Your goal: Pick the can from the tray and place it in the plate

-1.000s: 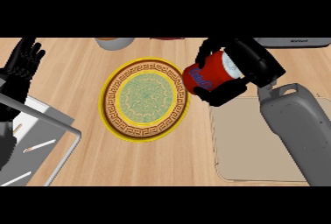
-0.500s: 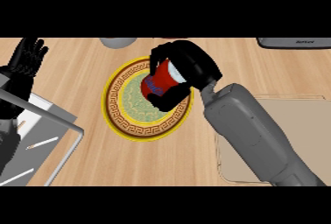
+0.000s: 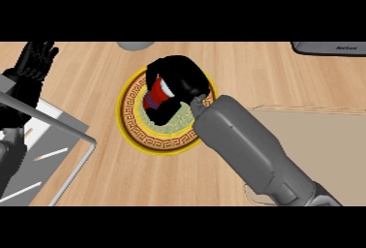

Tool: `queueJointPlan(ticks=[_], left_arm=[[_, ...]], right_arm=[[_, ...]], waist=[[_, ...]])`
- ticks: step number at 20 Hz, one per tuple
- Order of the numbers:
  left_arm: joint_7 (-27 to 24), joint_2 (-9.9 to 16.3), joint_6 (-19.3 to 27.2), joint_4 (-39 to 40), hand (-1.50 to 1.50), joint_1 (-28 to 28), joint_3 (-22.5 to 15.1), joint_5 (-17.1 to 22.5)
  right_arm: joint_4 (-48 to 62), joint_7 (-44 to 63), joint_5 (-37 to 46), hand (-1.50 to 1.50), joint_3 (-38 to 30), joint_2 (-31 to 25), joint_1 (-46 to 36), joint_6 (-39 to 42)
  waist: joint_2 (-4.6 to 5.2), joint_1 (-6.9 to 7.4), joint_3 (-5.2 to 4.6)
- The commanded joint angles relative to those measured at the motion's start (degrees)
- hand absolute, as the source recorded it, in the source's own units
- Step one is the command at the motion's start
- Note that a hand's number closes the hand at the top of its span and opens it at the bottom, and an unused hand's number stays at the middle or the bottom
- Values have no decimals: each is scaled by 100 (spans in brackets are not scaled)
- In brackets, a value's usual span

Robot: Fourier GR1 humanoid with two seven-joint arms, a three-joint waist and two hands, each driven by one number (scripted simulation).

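The red can (image 3: 155, 96) sits just left of the frame's centre, over the plate (image 3: 146, 140), and the right hand (image 3: 178, 80) is grasping it, black fingers curled round its top and side. Whether the can's base touches the plate cannot be told. The plate, yellow-rimmed with a green middle, lies on the wooden counter (image 3: 243, 72). At lower left is a grey tray (image 3: 68, 128). The left hand (image 3: 36, 60) rests released, fingers straight up, at the upper left.

Kitchen: wooden counter (image 3: 271, 77), plate (image 3: 136, 127)
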Motion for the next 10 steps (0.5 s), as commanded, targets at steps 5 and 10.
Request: queueJointPlan(ticks=[5, 10], left_arm=[[393, -491, -35, 10, 0, -24, -550, 31], [449, -490, -78, 128, 0, -216, -607, 58]], right_arm=[[892, 90, -784, -150, 179, 90, -165, -486], [984, -472, -1629, -150, 181, 92, -186, -885]], waist=[[94, 99, -301], [131, 219, -293]])
